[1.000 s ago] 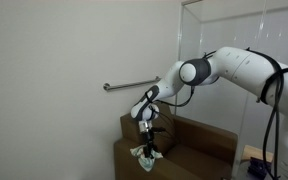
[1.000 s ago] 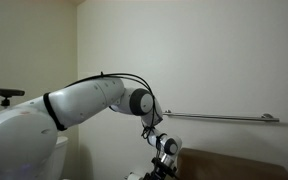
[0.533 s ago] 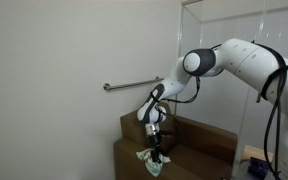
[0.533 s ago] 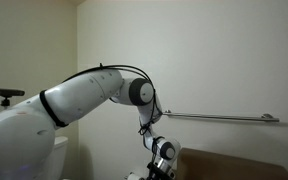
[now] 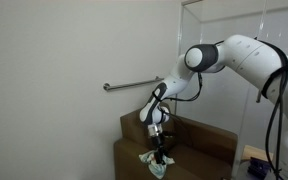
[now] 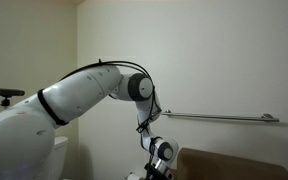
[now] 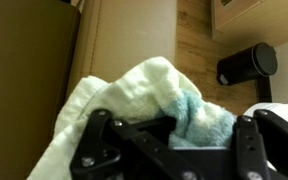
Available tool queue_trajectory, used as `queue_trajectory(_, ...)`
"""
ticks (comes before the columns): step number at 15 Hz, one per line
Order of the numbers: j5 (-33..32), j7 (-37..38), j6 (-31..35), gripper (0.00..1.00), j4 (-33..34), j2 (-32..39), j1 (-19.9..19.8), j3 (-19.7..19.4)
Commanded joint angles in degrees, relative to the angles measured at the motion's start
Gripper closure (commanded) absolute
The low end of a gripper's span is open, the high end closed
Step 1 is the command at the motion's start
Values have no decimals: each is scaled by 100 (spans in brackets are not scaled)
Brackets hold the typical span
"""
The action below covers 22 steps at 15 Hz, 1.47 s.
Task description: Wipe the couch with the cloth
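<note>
Your gripper (image 5: 160, 153) points down at a slant over the seat of the brown couch (image 5: 199, 146), and it is clamped on the cloth (image 5: 149, 161). In an exterior view the cloth hangs below the fingertips and bunches at the couch's near armrest, touching the upholstery. The arm reaches in from the side, elbow high, with the forearm dropping steeply to the wrist.

In the wrist view you see the cloth (image 7: 134, 92) from close up: white terry with a pale teal patch, heaped between the black fingers (image 7: 92, 140) of the gripper (image 7: 172, 132), which press into it from both sides. Behind the cloth a black cylindrical object (image 7: 246, 65) lies against a wood-grain surface (image 7: 194, 40).

A metal grab rail (image 5: 134, 84) runs along the white wall above the couch back; in both exterior views one end appears close to the arm's wrist. From the opposite angle only the top edge of the couch (image 6: 234, 163) shows at the lower edge, and the cloth is out of frame there.
</note>
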Motion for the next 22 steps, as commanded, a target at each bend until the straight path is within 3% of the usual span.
queue_trajectory(1,-232,94,-155,95,250,-132,138,-22)
queue_trajectory(11,-333,-164,-775,94,1823,55,111,25)
queue_trajectory(22,-647,-681,-1251,95,1694,626,165,27)
